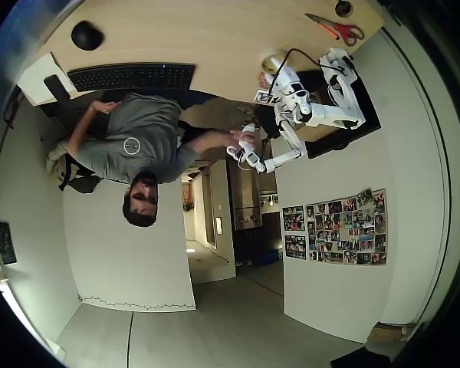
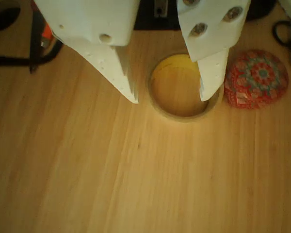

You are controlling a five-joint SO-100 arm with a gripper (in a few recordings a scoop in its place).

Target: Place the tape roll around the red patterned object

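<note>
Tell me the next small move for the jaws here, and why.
Probably close on the pale cream tape ring. In the wrist view the open gripper has one jaw outside the ring's left wall, the other over its right rim, and the red patterned round lump sits beside it, not yet encircled.

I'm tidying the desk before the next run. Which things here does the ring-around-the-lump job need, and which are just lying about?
Needed:
- pale cream-yellow tape roll, flat on the wood
- red lump with pale crochet-like pattern, beside the roll on its right in the wrist view
- white two-finger gripper, open at the roll

Lying about:
- red-handled scissors
- black computer mouse
- black keyboard
- small black round knob
</note>
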